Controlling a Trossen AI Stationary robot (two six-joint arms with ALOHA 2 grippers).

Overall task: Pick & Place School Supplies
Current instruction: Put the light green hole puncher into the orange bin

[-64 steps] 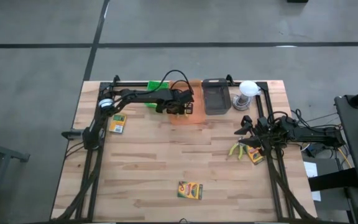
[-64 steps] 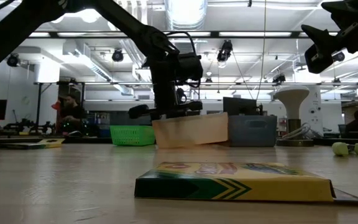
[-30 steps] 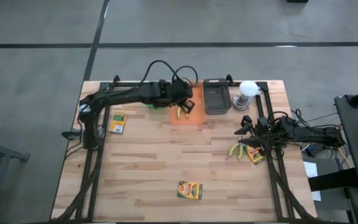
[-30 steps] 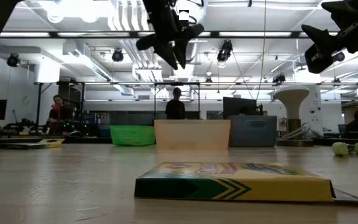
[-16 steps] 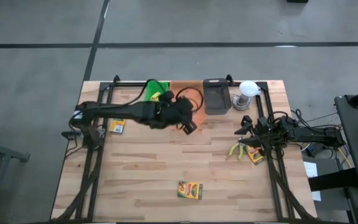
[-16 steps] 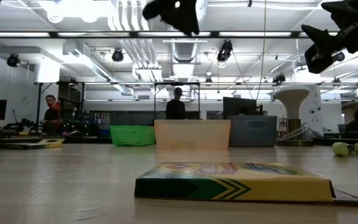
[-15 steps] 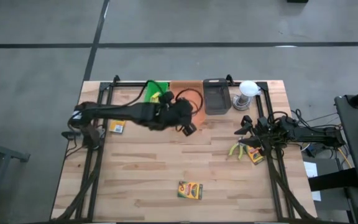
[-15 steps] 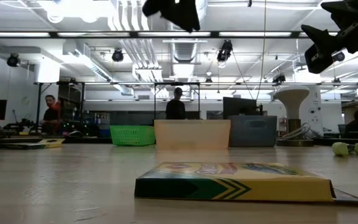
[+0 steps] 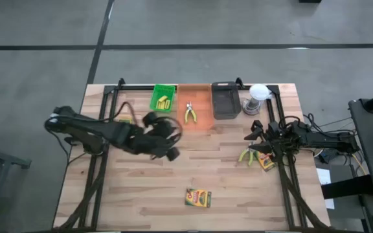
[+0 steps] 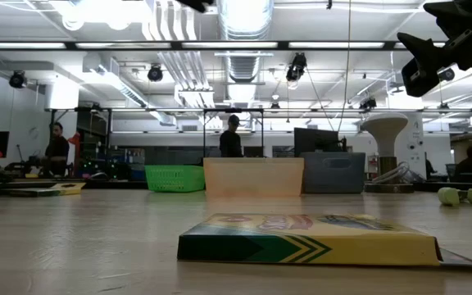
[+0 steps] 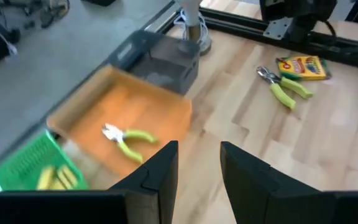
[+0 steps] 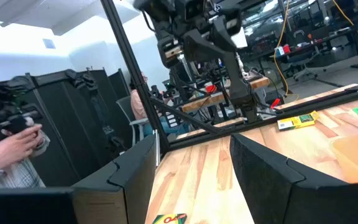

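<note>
As we find the table, left gripper: released and empty, hanging above the bare left-middle of the table.
Right gripper: released and empty, waiting at the right edge.
Near box: lies flat and alone at the near middle, well apart from both grippers.
Right box: flat on the table beside the right arm, just beside the loose pliers.
Stored items: one pair of pliers in the orange tray; yellow blocks in the green tray.
Box handling: we judge it light, thin cardboard, stiff along its edges and soft across its broad face; hard squeezing could dent it.
Box hold: we would close across the narrow width, fingers on the two long edges near the middle, since the flat face gives nothing to pinch.
Box risk: glossy card may slip or swing if we take it near one end.
Pliers handling: we judge them heavier for their size, rigid, with the metal nose end weightier and the handles free to pivot.
Pliers hold: we would grip across both yellow handles close to the pivot, so that they stay shut and hang level.
Pliers risk: the right box lies so near that the fingers may nudge it.
</note>
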